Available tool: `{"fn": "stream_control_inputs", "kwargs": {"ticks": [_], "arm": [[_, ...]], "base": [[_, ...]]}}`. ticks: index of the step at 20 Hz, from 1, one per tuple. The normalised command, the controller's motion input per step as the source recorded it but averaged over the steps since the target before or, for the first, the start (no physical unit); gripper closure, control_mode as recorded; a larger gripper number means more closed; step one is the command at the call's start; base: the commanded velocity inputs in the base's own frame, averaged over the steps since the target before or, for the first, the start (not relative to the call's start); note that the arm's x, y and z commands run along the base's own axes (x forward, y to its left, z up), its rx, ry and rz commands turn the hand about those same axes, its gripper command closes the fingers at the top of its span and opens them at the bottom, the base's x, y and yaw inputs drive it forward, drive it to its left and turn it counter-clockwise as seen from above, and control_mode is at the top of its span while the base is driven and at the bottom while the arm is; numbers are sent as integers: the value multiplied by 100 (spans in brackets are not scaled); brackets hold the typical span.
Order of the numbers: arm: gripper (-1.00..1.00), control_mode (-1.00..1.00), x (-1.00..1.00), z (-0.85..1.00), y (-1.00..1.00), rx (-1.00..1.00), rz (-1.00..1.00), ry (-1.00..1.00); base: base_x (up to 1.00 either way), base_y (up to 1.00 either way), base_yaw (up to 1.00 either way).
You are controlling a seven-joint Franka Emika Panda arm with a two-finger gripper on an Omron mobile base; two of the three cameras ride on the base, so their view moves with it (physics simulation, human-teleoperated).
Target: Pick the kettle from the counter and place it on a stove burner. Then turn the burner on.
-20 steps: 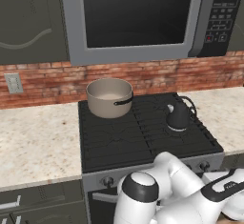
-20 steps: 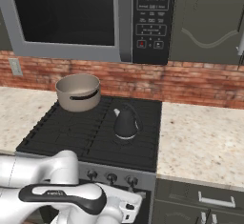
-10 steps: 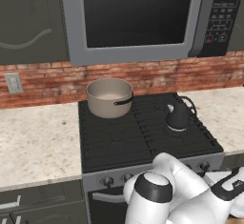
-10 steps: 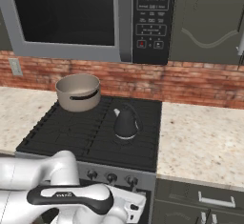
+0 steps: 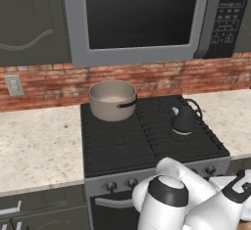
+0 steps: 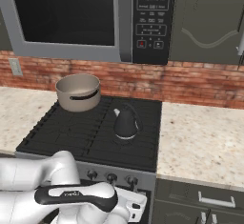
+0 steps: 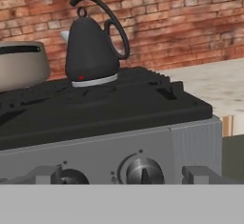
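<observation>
Kettle is already sitting on the right stove burner; your hand, jaws standing apart, is looking level at the knob just below it

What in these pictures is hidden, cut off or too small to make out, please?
- Gripper: hand view, its fingertips barely clear the bottom edge; jaws stand wide apart there.
- Stove knobs: left base view, the middle ones sit behind the white arm; markings too small to read.
- Stove burner under the kettle: the kettle's base covers the ring; flame cannot be told.
- Pot: hand view, cut off by the left edge.
</observation>
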Motion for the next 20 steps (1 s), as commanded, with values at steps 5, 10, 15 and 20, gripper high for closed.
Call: {"fn": "stream_control_inputs", "kwargs": {"ticks": [5,10,15,20], "arm": [[-100,-100,17,-19,0,0,0,2],[-100,-100,23,-6,0,0,0,0],[-100,-100,22,-15,0,0,0,0],[-100,-100,21,-27,0,-2,0,2]], "base": [[0,0,0],[0,0,0],[0,0,0],[0,0,0]]}}
